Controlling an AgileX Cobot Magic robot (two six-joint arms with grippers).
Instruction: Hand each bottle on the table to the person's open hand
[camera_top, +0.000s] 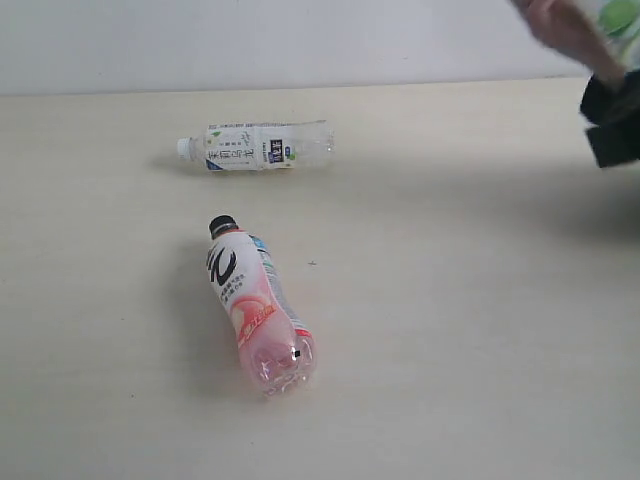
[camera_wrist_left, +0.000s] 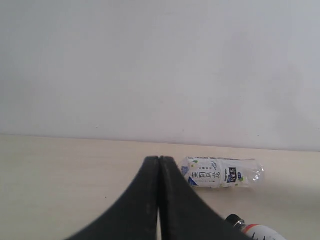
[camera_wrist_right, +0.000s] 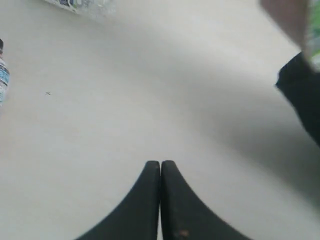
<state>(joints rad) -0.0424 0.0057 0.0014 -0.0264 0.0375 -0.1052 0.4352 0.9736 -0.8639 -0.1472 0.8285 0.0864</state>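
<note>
The left gripper (camera_wrist_left: 159, 161) has its two black fingers pressed together along their whole length, with nothing between them and nothing touching them. The right gripper (camera_wrist_right: 160, 163) is the same: fingers pressed flat against each other, holding nothing, above bare table (camera_wrist_right: 150, 115). Neither gripper appears in the exterior view.

Two bottles lie on their sides on the pale cream table (camera_top: 450, 330). The white-label bottle (camera_top: 255, 146) is far and left of centre, with its white cap pointing left. The pink bottle (camera_top: 258, 305) is nearer, with its black cap pointing far and its clear base pointing near and slightly right. The two are well apart.

At the far right edge, the blurred person's hand (camera_top: 558, 28) is raised above the table, with a black sleeve (camera_top: 612, 120) below it. A white-and-green shape beside the hand looks like part of a third bottle (camera_top: 622, 18), but it is too blurred and cropped to be sure.

From the left wrist, the white-label bottle (camera_wrist_left: 220, 172) lies beyond the closed fingertips, near but apart, in front of a pale wall (camera_wrist_left: 160, 65). The pink bottle (camera_wrist_left: 257, 232) shows only its cap end, beside the gripper. From the right wrist, both bottles are well away from the fingertips, only slivers at the picture's edge: white-label bottle (camera_wrist_right: 80, 4), pink bottle (camera_wrist_right: 2, 75). The person's hand (camera_wrist_right: 285, 17) and black sleeve (camera_wrist_right: 302, 95) are also apart from that gripper.
</note>
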